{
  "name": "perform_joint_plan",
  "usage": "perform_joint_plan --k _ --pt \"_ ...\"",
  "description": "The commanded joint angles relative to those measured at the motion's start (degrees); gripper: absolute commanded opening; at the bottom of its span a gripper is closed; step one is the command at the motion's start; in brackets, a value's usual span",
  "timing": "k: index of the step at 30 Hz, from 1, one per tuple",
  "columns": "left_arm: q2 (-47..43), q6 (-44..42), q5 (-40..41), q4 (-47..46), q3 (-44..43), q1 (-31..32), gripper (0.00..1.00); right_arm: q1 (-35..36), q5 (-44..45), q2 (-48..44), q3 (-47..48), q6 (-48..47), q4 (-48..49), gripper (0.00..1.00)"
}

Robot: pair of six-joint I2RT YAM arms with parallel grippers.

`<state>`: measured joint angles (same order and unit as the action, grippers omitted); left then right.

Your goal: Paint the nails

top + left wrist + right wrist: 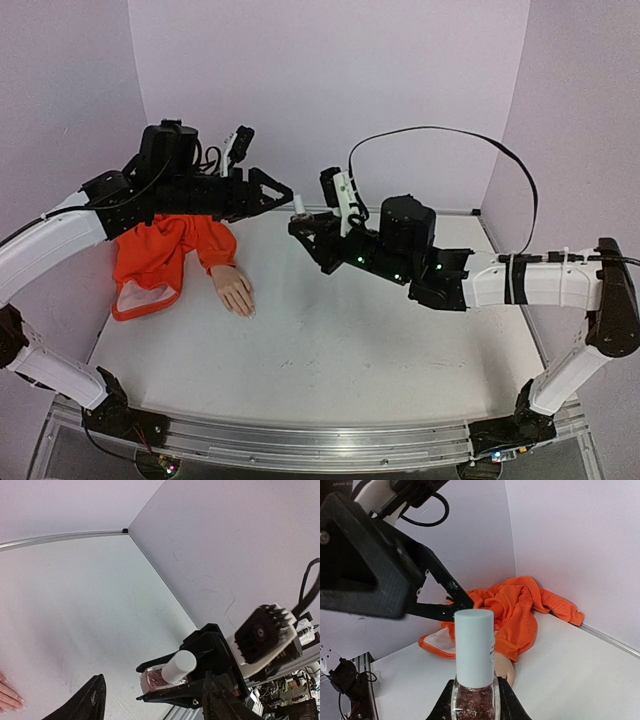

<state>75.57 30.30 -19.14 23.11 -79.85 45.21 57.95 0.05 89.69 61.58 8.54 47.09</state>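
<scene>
From its base at the near left corner, the left arm climbs toward 11 o'clock, bends at the elbow and runs level toward 3 o'clock above the back of the table [380, 350]. The right arm starts at the near right corner, rises toward 12 o'clock, then folds and reaches toward 9 o'clock, its wrist angled slightly toward 10 o'clock. Between them, nearer than both grippers, the mannequin hand [232, 288] lies flat on the table with its fingers aimed toward 5 o'clock. The nails [17, 698] sit at those fingertips, bare and pale. The orange sleeve [165, 250] lies crumpled off toward 10 o'clock, under the left forearm. Farther back the two grippers meet in the air. The right gripper [302, 224] pinches the glass body of a small bottle [474, 700] of glittery pink polish, holding it upright with its pale cap [298, 204] on top. The left gripper [283, 192] has its fingers spread, their tips just beside the cap at its 10 o'clock; whether they touch it cannot be told. The nails lie well apart from both sets of fingers, at about 7 o'clock from the bottle and lower, on the tabletop. Lilac walls [330, 80] close the far side.
</scene>
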Motion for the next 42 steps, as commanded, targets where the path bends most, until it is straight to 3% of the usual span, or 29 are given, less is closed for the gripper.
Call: perform_joint_plan --k 1,7,15,23,30,34,39,42 --pt "-0.82 4.79 2.99 -6.72 2.01 0.45 0.63 2.10 9.70 0.91 3.71 -3.12 2.57 0.00" --pt "-0.25 3.90 2.83 -8.63 2.74 0.73 0.48 3.79 10.41 2.24 4.82 -3.87 2.57 0.00" --pt "0.89 2.74 2.62 -9.78 3.23 1.17 0.48 4.51 10.33 4.06 6.81 -4.29 2.41 0.00" --pt "1.78 1.94 2.37 -9.82 3.39 1.35 0.36 4.61 9.83 5.10 7.75 -4.14 2.36 0.00" --pt "2.29 0.57 1.39 -9.84 3.60 1.72 0.16 4.58 9.78 4.86 7.65 -3.99 2.44 0.00" --pt "2.55 -1.81 -3.04 -10.01 4.28 2.03 0.06 4.62 8.61 3.06 6.08 -3.49 3.82 0.00" --pt "2.57 -9.77 -14.95 -10.02 4.83 2.16 0.02 1.90 -5.38 -0.97 4.08 -3.52 4.26 0.00" --pt "3.13 -14.71 -26.33 -9.91 5.19 2.23 0.00 -3.70 -27.58 -4.32 2.49 -0.94 5.63 0.00"
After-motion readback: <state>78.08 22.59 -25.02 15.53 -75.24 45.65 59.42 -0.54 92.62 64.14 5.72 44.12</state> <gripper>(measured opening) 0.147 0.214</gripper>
